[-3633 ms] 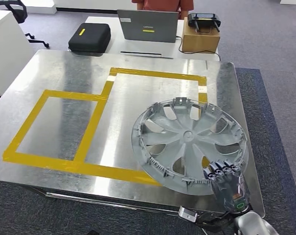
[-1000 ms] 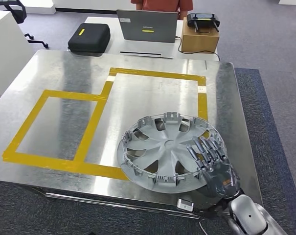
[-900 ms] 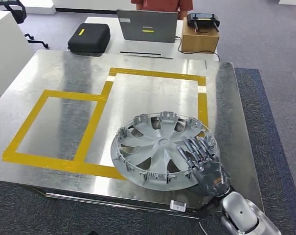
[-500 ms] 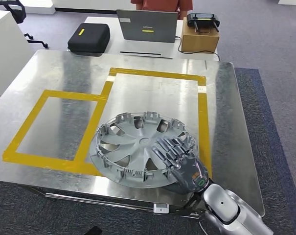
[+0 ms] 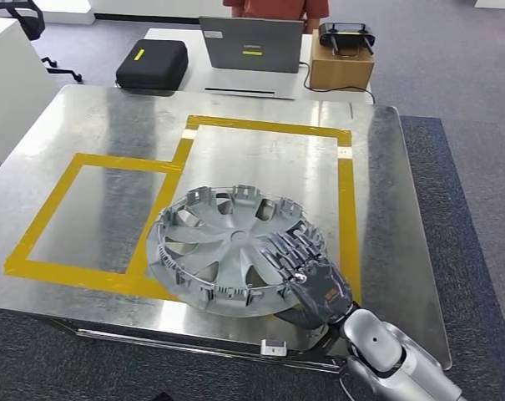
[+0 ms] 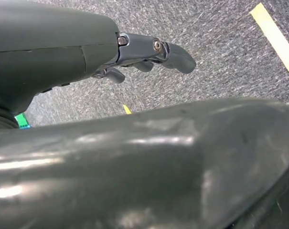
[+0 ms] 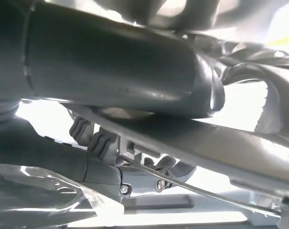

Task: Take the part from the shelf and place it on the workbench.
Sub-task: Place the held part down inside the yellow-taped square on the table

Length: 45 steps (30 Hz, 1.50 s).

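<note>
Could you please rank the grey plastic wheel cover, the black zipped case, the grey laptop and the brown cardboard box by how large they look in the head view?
1. Grey plastic wheel cover, by far the largest, though nearest the camera.
2. Grey laptop.
3. Black zipped case, close to the laptop, so that order is unsure.
4. Brown cardboard box.

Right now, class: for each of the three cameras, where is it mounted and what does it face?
Head view: high on the body, facing down at the metal workbench; right hand grips the hubcap.
Left wrist view: behind the left hand, facing carpet.
Right wrist view: behind the right hand, against the hubcap's rim.
Head and right wrist views share hubcap and right hand.
</note>
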{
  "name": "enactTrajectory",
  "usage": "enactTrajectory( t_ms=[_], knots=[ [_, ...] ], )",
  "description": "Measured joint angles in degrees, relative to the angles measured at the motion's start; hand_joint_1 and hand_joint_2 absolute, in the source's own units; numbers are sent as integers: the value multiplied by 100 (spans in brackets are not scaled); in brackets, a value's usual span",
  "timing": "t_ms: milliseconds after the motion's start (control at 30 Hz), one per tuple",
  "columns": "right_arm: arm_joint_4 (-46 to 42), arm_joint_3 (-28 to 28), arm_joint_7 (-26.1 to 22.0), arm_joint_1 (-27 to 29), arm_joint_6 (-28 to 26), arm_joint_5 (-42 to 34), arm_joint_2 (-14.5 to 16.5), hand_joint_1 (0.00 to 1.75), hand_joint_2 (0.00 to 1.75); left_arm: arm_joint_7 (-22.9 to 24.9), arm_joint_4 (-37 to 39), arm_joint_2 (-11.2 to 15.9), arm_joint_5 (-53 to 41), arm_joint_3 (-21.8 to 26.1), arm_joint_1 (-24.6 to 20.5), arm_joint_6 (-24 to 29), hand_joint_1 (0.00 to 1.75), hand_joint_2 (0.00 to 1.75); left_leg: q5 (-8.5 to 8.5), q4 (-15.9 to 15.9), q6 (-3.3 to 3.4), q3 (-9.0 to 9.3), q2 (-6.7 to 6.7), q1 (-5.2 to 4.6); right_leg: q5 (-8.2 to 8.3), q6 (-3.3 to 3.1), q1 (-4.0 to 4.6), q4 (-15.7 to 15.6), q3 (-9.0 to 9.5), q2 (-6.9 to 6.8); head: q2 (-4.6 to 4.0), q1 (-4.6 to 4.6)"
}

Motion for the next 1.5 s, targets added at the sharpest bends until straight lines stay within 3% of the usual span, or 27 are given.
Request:
enactTrajectory(
  t_ms=[233,300,433,633,767,967,1267,1500],
  knots=[
    [74,169,49,-161,297,122,1,0,0,4,0,0,-32,5,0,-27,0,0,1,0,-1,0,0,1,1,0,1,0,0,-1,0,1],
    [90,194,263,-202,514,183,-2,0,0,-15,0,0,-1,20,5,-3,0,0,1,0,-1,0,0,0,1,0,1,0,0,0,0,1],
    [14,180,1021,-298,1444,306,-58,0,0,-109,0,0,145,122,25,101,0,0,1,1,-1,0,0,0,1,1,0,0,0,-1,0,1],
    [-233,107,1360,-366,1971,287,-162,0,0,-113,0,2,234,250,62,144,0,0,1,5,0,0,1,-1,2,2,0,0,-1,1,0,1],
    [-455,-13,1938,-292,2615,300,-240,0,0,-161,1,-1,404,390,126,206,0,0,0,7,0,0,0,-1,2,2,0,-1,-1,-3,0,0],
    [-1077,-303,2459,72,3492,330,-520,0,0,-313,2,-13,645,641,308,237,0,0,-1,8,3,-9,0,-1,2,2,0,-2,-6,-3,0,1],
    [-1729,-348,2593,226,4061,369,-805,0,0,-408,9,-27,787,840,380,237,0,0,-2,12,3,-10,0,-1,2,2,0,-2,-7,-4,0,0],
    [-2297,-206,2645,216,4527,370,-1469,0,0,-510,35,-50,956,975,444,237,0,0,-3,14,5,-13,0,-2,2,2,-1,-2,-7,-4,0,1]
  ],
)
